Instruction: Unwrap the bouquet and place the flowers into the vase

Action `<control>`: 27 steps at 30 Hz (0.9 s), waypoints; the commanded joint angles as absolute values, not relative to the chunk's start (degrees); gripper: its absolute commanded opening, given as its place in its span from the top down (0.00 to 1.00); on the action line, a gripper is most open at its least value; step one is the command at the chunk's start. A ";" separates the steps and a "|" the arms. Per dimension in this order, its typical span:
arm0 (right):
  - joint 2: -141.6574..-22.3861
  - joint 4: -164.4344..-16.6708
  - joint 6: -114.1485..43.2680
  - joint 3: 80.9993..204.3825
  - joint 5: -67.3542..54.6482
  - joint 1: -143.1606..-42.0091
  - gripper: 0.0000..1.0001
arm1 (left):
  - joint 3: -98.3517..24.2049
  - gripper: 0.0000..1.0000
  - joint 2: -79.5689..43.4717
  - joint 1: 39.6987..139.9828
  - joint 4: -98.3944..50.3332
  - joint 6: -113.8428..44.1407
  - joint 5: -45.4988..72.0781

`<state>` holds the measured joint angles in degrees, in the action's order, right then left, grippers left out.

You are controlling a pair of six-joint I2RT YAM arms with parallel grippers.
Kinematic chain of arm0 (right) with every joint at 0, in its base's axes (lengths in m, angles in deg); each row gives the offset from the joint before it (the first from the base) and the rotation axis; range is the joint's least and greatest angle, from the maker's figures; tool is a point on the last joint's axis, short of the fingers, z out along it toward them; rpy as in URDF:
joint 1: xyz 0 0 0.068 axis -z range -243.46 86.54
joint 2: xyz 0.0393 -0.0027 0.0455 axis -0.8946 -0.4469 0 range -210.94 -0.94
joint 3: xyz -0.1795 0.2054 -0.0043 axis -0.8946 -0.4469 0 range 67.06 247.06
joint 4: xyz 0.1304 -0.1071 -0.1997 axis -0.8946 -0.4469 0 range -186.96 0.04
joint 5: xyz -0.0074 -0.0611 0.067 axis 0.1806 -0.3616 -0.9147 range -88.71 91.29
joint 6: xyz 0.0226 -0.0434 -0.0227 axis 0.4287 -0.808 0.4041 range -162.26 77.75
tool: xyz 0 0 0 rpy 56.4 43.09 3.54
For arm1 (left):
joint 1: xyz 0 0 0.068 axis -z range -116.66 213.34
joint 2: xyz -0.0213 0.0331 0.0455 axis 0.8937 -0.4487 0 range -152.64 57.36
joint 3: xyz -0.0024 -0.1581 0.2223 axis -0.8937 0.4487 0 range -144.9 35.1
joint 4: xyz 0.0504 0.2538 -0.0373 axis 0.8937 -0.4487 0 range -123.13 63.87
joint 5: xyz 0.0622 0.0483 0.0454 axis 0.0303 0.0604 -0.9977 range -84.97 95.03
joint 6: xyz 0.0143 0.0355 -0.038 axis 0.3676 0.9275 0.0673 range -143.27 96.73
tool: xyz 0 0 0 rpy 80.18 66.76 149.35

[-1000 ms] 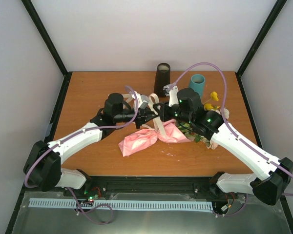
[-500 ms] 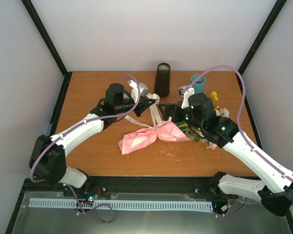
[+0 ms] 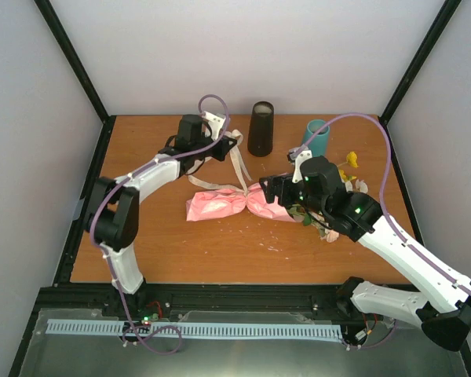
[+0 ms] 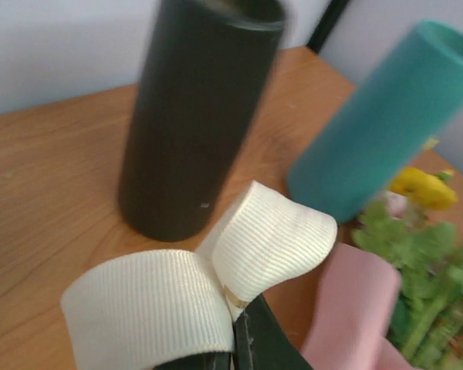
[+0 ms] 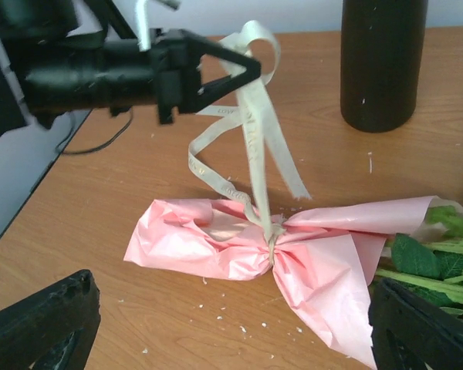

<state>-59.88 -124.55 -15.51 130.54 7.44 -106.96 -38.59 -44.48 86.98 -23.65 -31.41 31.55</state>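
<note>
The bouquet point(image 3: 243, 203) lies mid-table, its pink crinkled paper point(image 5: 216, 239) pinched at the middle by a beige ribbon point(image 5: 255, 146). Green leaves point(image 5: 440, 262) and yellow blossoms point(image 3: 349, 161) of the flowers stick out at its right end. My left gripper point(image 3: 234, 141) is shut on the ribbon point(image 4: 270, 239) and holds it up and taut toward the back, beside a dark cylindrical vase point(image 3: 261, 128). A teal vase point(image 3: 318, 137) stands further right. My right gripper point(image 5: 231, 331) hovers open over the paper's near side, holding nothing.
Small white crumbs point(image 5: 239, 327) dot the wooden table point(image 3: 157, 243) in front of the bouquet. Black frame posts and white walls close in the back and both sides. The dark vase point(image 4: 193, 116) stands close by the left gripper, the teal vase behind the right one.
My left gripper has pulled the ribbon from the table's middle toward the back, drawing it taut. My right gripper has opened, let go and backed off to the right. The bouquet slid slightly.
</note>
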 commanded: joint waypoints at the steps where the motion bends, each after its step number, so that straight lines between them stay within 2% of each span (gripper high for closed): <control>1: -61.94 -124.86 -16.83 130.41 5.44 -107.32 0.08 | -48.23 0.99 -54.08 83.27 -29.29 -34.99 30.92; 3: -63.12 -125.10 -16.99 130.61 4.47 -107.32 0.09 | -51.38 0.96 -58.41 82.28 -31.30 -35.23 31.01; 5: -64.09 -125.28 -16.90 130.76 3.63 -107.32 0.11 | -54.56 0.89 -61.86 81.38 -33.96 -35.30 32.40; 7: -64.83 -125.41 -16.79 130.78 3.05 -107.32 0.11 | -57.63 0.74 -64.05 81.23 -38.17 -34.49 31.20; 10: -65.55 -125.51 -16.60 130.62 2.84 -107.31 0.12 | -58.84 0.37 -63.73 81.18 -40.61 -33.98 26.88; 12: -66.09 -125.77 -16.59 130.60 3.11 -107.32 0.12 | -57.91 0.04 -62.07 81.18 -40.37 -32.17 26.18; 13: -66.46 -125.85 -16.56 130.44 3.23 -107.32 0.12 | -57.29 0.01 -61.04 81.18 -40.17 -31.73 25.24; 18: -68.84 -125.43 -17.60 130.15 2.37 -107.32 0.16 | -54.18 0.01 -55.88 81.18 -41.66 -31.98 15.59; 22: -70.84 -124.23 -17.82 129.77 0.89 -107.36 0.21 | -55.23 0.01 -53.63 81.10 -49.24 -29.81 17.87; 27: -72.74 -122.19 -16.38 128.59 -1.03 -107.40 0.30 | -46.57 0.01 -45.48 82.60 -50.64 -23.21 26.48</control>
